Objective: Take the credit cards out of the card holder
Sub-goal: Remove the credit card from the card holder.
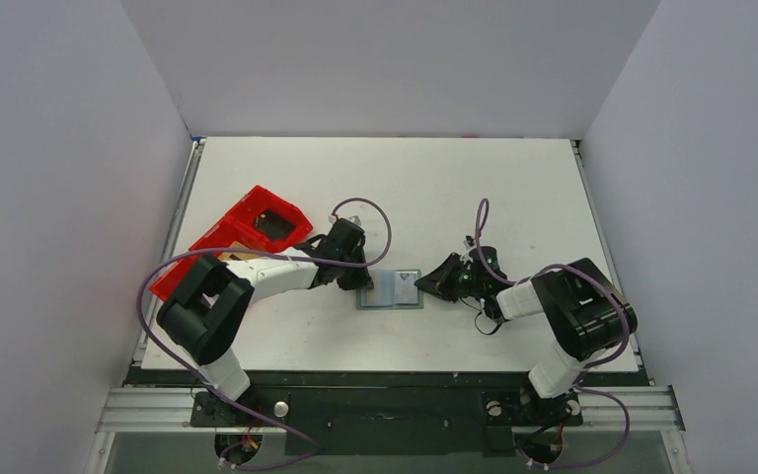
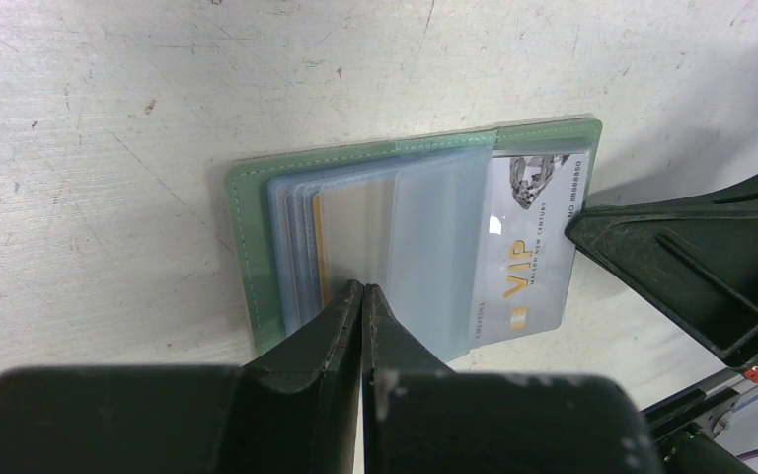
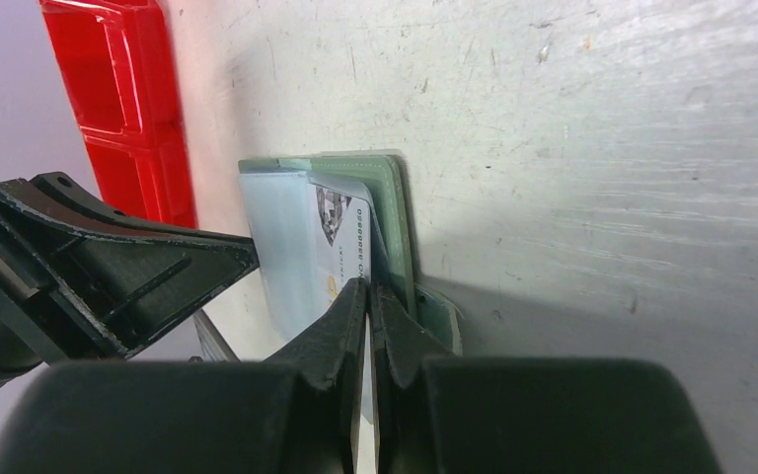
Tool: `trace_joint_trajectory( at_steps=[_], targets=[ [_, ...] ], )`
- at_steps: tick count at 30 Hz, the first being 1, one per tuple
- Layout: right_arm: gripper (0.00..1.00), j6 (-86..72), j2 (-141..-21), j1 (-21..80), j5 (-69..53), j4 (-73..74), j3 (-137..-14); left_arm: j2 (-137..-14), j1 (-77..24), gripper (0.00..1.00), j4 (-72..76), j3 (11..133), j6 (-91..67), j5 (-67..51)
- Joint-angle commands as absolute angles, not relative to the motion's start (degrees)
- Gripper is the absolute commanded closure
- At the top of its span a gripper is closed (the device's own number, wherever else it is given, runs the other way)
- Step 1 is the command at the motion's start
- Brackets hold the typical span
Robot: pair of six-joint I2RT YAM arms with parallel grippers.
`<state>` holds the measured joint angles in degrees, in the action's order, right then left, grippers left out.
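- The small grey-green folding card holder (image 1: 391, 289) lies open and flat on the white tabletop (image 1: 474, 188), between the two arms. It sits near the middle of the table, towards the front.
- The left gripper (image 2: 363, 294) has its fingers drawn together with only a hairline gap. The tips bear down on the clear plastic sleeves (image 2: 434, 227) at the holder's near edge. It seems to pin the holder down rather than pinch anything.
- A silver-white credit card printed "VIP" (image 2: 528, 257) sticks partway out of the sleeves on the side facing the right arm. The thin tan-gold edge of another card (image 2: 321, 252) shows deeper in the stack.
- The right gripper (image 3: 367, 291) is rolled on its side with its fingers closed on the outer edge of the VIP card. A pale sliver of the card shows between them.
- The step in hand looks like drawing the first card out: one arm anchors, the other pulls.
- The next move likely calls for a straight pull by the right arm, low and in line with the sleeve, while the left opens and lifts off the holder.
- The risk is that the sleeve lifts or the whole holder drags.
- The long red plastic tray (image 1: 207, 242) sits well apart, at the left.
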<state>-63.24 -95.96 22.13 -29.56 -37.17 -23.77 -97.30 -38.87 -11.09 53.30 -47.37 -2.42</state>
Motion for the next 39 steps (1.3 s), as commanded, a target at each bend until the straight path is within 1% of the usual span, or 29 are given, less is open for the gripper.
trace_joint_trajectory(
  at_steps=[1,12,14,15,17,22,24,26,32,39],
  targets=[
    [1.00,-60.2,-92.5,21.4,-28.4,-33.0,-25.2,-99.6,-38.3,1.00,-15.1,52.4,-45.2,0.2],
    [1.00,-62.0,-89.8,21.5,-31.8,-32.6,-27.1,-98.5,-38.5,1.00,-16.0,55.5,-43.9,-0.7],
    [1.00,-61.8,-89.1,21.4,-32.1,-31.4,-27.9,-97.2,-38.5,0.94,-16.8,56.7,-43.5,-1.2],
    [1.00,-61.7,-88.7,21.5,-32.2,-30.5,-28.2,-96.7,-38.5,0.87,-17.2,57.5,-43.4,-1.0],
    [1.00,-61.4,-88.1,21.5,-32.3,-29.2,-28.9,-94.7,-38.5,0.81,-18.4,58.7,-42.8,-0.8],
    [1.00,-62.1,-86.4,21.4,-32.7,-28.0,-30.0,-89.8,-38.3,0.71,-21.0,61.1,-41.1,-1.7],
    [1.00,-63.0,-85.5,21.5,-33.1,-28.3,-30.2,-88.7,-38.1,0.65,-21.7,61.9,-40.8,-3.2],
    [1.00,-63.8,-84.4,21.5,-33.5,-28.3,-30.4,-87.8,-38.0,0.60,-21.7,62.2,-40.8,-4.9],
    [1.00,-67.7,-79.8,21.5,-35.6,-29.9,-30.9,-85.2,-35.6,0.56,-18.3,60.6,-42.7,-13.1],
    [1.00,-72.2,-75.3,22.2,-37.4,-30.8,-32.4,-82.8,-31.7,0.56,-7.5,55.8,-47.9,-26.3]
  ],
)
